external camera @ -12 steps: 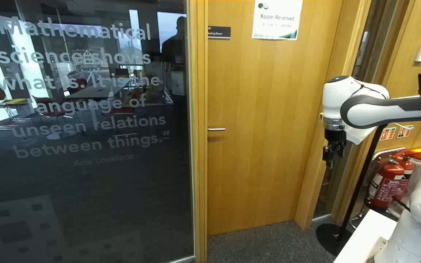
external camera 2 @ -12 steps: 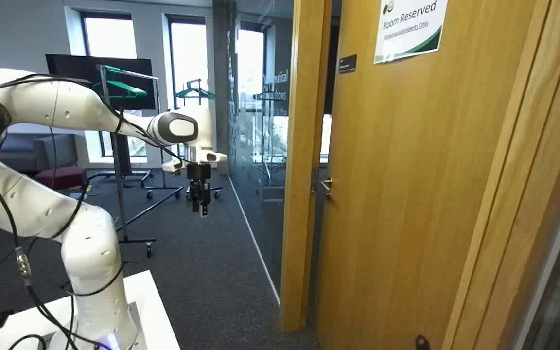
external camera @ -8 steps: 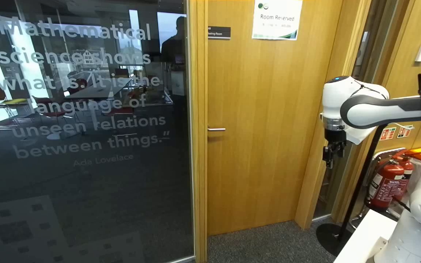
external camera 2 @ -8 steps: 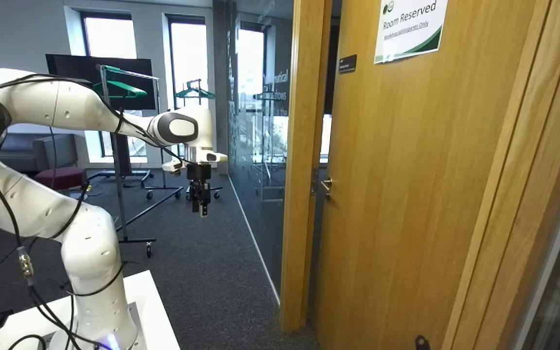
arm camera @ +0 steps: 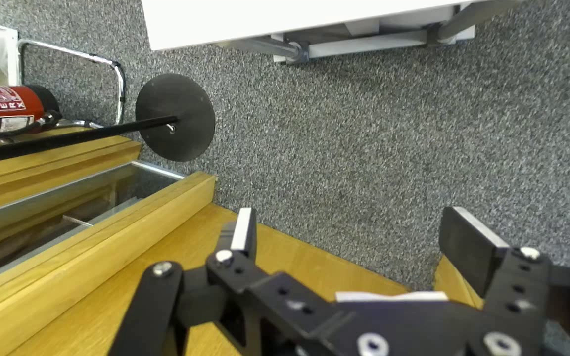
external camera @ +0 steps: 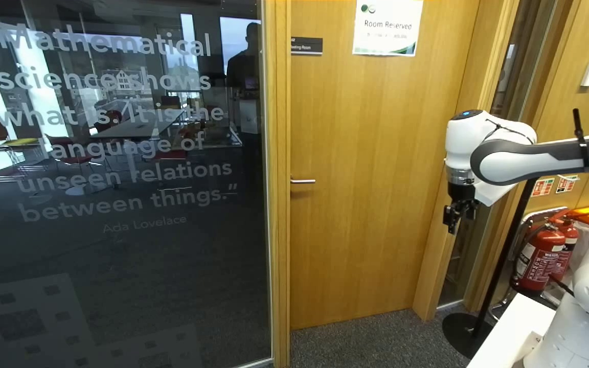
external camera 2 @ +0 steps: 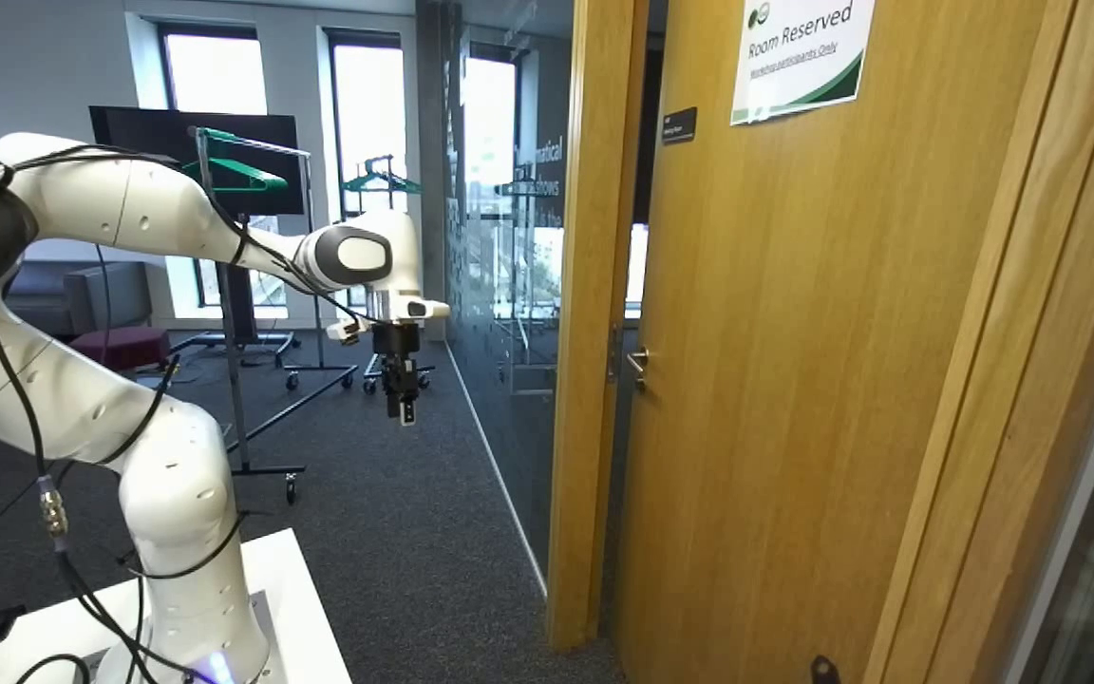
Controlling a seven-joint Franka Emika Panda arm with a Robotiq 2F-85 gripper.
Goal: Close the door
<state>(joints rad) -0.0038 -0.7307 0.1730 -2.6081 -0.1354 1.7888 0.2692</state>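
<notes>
The door [external camera: 371,179] is tall light oak, with a silver lever handle [external camera: 303,181], a dark nameplate [external camera: 307,45] and a paper notice [external camera: 386,26]. In an exterior view the door [external camera 2: 822,332] stands ajar, with a gap between its handle edge [external camera 2: 639,366] and the frame. The wrist view shows the lower part of the door [arm camera: 309,262] beyond the fingers. My gripper [arm camera: 356,235] is open and empty, fingers pointing down. In both exterior views the gripper [external camera: 451,225] [external camera 2: 402,408] hangs in the air in front of the door side, apart from the door and handle.
A dark glass panel [external camera: 120,255] with white lettering adjoins the door frame [external camera: 278,204]. A black stand base [arm camera: 175,117] and red fire extinguishers [external camera: 542,260] are near the hinge side. The arm's white table [external camera 2: 291,589] stands on grey carpet. A clothes rack [external camera 2: 234,380] is behind.
The arm and open gripper have shifted slightly, leftward in an exterior view and rightward in an exterior view, nearer the door side. The door has not moved.
</notes>
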